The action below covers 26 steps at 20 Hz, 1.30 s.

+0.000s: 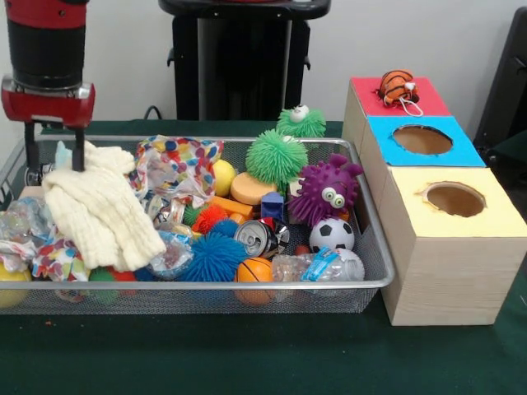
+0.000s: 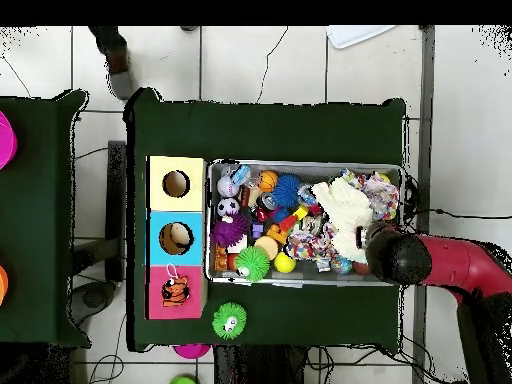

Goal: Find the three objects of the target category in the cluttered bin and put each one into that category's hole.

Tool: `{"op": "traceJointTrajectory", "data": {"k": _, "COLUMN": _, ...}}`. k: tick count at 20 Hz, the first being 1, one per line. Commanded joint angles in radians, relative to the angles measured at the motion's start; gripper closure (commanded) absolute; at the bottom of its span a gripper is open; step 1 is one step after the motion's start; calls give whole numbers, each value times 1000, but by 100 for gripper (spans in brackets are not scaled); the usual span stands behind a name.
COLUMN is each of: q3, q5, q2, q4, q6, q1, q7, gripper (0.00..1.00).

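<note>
The wire mesh bin (image 1: 247, 285) is full of toys, balls, cans and cloths; in the overhead view its rim (image 2: 300, 163) lies right of the boxes. My gripper (image 1: 56, 160) hangs over the bin's left end, open, its fingers (image 1: 80, 152) standing apart at the top edge of a cream knitted cloth (image 1: 99, 214). One of them touches the cloth. From overhead the arm's head (image 2: 390, 252) covers the gripper next to the cloth (image 2: 340, 205). Three boxes stand beside the bin: red top (image 1: 428, 97), blue top with a hole (image 1: 422, 140), yellow top with a hole (image 1: 454, 199).
An orange striped toy (image 1: 398, 86) lies on the red box. A green spiky ball with eyes (image 1: 300, 122) sits on the table behind the bin. Inside are a purple spiky toy (image 1: 325, 189), a soccer ball (image 1: 332, 234), a crushed can (image 1: 257, 239) and a plastic bottle (image 1: 317, 265).
</note>
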Motion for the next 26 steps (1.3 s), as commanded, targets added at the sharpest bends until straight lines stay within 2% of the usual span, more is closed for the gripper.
{"op": "traceJointTrajectory", "data": {"k": 1, "q3": 101, "q5": 37, "q2": 114, "q4": -6, "q6": -12, "q1": -36, "q7": -75, "gripper": 0}}
{"op": "traceJointTrajectory", "data": {"k": 5, "q3": 89, "q5": 32, "q2": 142, "q4": 0, "q6": -14, "q1": -48, "q7": -55, "gripper": 0}}
{"op": "traceJointTrajectory", "data": {"k": 9, "q3": 68, "q5": -49, "q2": 199, "q4": -35, "q6": -67, "q1": -52, "q7": -81, "gripper": 0}}
{"op": "traceJointTrajectory", "data": {"k": 12, "q3": 67, "q5": -56, "q2": 240, "q4": -52, "q6": -99, "q1": -68, "q7": -75, "gripper": 0}}
{"op": "traceJointTrajectory", "data": {"k": 16, "q3": 104, "q5": 6, "q2": 340, "q4": -62, "q6": -111, "q1": -123, "q7": -68, "gripper": 0}}
{"op": "traceJointTrajectory", "data": {"k": 20, "q3": 142, "q5": 42, "q2": 379, "q4": -51, "q6": -87, "q1": -161, "q7": -91, "gripper": 0}}
{"op": "traceJointTrajectory", "data": {"k": 21, "q3": 146, "q5": 48, "q2": 385, "q4": -52, "q6": -71, "q1": -164, "q7": -100, "gripper": 100}}
{"op": "traceJointTrajectory", "data": {"k": 23, "q3": 153, "q5": 35, "q2": 402, "q4": -52, "q6": -105, "q1": -166, "q7": -92, "gripper": 100}}
{"op": "traceJointTrajectory", "data": {"k": 26, "q3": 145, "q5": 83, "q2": 385, "q4": -32, "q6": -54, "q1": -150, "q7": -42, "gripper": 100}}
